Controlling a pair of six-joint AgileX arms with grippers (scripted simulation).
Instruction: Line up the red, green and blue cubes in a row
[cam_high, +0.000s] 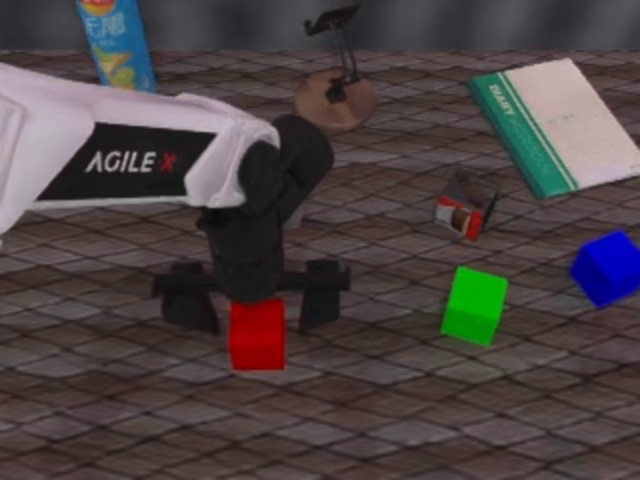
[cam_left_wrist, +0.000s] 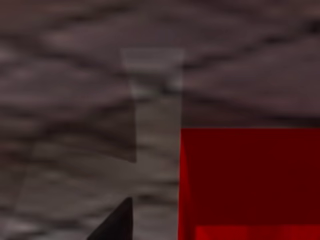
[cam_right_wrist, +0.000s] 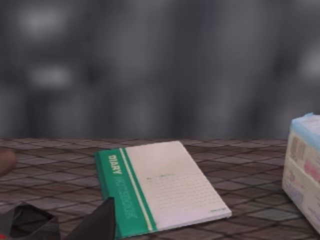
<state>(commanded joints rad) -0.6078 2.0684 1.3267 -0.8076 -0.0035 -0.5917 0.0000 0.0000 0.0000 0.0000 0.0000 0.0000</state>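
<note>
Left arm (cam_high: 120, 160) reads "AGILE X"; its left gripper (cam_high: 252, 300) hangs spread wide, astride the red cube (cam_high: 257, 334) at centre-left, grasping nothing. The notebook (cam_high: 560, 120) reads "DIARY"; the snack tube's (cam_high: 115, 40) print is in Chinese. No row yet — green cube (cam_high: 475, 305) sits right of centre, blue cube (cam_high: 608, 267) far right. Right arm not seen in the top view.

Diary notebook on the dark patterned table

A green-spined white diary (cam_right_wrist: 162, 187) lies flat on the table (cam_right_wrist: 240, 165). At its three o'clock stands a pale printed pack (cam_right_wrist: 304, 167); at its eight o'clock, a dark fingertip (cam_right_wrist: 97, 224) shows.
</note>
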